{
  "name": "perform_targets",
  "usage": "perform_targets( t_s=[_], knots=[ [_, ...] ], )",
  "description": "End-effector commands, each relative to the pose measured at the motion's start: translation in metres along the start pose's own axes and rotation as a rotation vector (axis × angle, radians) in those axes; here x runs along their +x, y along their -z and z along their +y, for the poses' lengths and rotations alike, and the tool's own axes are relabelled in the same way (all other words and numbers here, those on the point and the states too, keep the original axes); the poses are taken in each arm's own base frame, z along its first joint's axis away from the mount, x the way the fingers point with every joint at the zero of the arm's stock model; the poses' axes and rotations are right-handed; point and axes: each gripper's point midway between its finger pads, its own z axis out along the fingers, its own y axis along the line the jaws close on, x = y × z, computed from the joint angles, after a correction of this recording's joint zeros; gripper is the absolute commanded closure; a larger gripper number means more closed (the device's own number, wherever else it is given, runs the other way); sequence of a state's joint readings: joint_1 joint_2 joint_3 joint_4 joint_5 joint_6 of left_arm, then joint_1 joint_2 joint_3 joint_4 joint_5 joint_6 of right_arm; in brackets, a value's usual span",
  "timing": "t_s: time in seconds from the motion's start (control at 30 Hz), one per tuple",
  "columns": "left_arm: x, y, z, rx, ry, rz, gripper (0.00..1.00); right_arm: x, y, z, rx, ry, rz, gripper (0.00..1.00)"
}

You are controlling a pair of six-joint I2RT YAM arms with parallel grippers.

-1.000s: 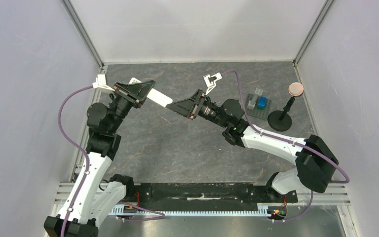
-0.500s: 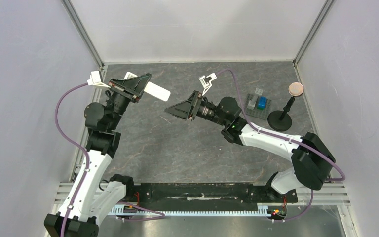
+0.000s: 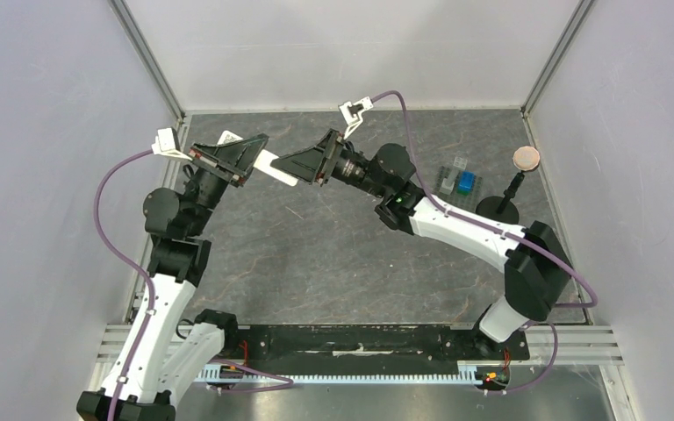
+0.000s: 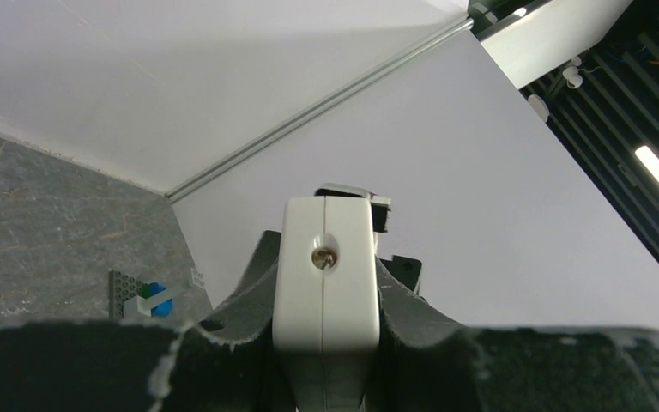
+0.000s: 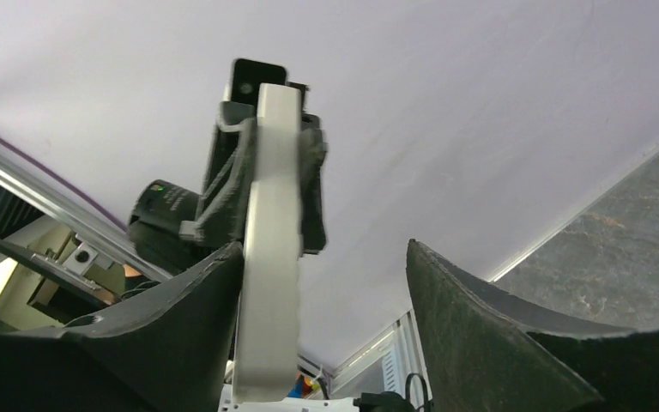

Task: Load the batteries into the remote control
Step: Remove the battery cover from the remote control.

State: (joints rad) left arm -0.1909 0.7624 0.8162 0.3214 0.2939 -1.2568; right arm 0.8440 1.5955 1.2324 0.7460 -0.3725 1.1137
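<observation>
The slim white remote control [image 3: 274, 167] is held in the air over the back left of the table, and my left gripper [image 3: 253, 160] is shut on it. In the left wrist view its end [image 4: 326, 275] faces the camera, pinched between both fingers of my left gripper [image 4: 326, 257]. My right gripper [image 3: 286, 165] stands open at the remote's free end. In the right wrist view the remote [image 5: 270, 257] lies edge-on against the left finger [image 5: 180, 318] of my right gripper [image 5: 324, 249], apart from the right finger [image 5: 480, 326]. The batteries are out of view.
Blue and grey blocks on a grey plate [image 3: 456, 182] sit at the back right, also seen as the blocks [image 4: 150, 296]. A black stand with a round disc [image 3: 509, 197] is beside them. Pale walls close in three sides.
My right gripper has opened wide and swung back and left, now straddling the remote's free end. My left gripper has carried the remote slightly left and back.
</observation>
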Motion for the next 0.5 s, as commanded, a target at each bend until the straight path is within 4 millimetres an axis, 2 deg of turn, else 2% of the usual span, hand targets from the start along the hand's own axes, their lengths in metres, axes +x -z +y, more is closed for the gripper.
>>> perform_targets(
  t_s=[0.0,0.17,0.33,0.47],
  knots=[
    [-0.004,0.003,-0.041,0.102,-0.016,0.019,0.98,-0.004,-0.012,-0.004,0.010,0.017,0.015,0.32],
    [-0.005,0.004,-0.034,0.102,0.006,0.000,0.98,0.006,-0.012,-0.008,0.010,-0.007,0.052,0.50],
    [-0.008,0.003,-0.037,0.111,-0.001,-0.013,0.98,0.019,-0.003,-0.009,-0.012,-0.033,0.084,0.76],
    [-0.011,-0.001,-0.040,0.103,-0.021,-0.018,0.98,0.031,0.011,-0.009,-0.048,-0.041,0.112,0.87]
  ],
)
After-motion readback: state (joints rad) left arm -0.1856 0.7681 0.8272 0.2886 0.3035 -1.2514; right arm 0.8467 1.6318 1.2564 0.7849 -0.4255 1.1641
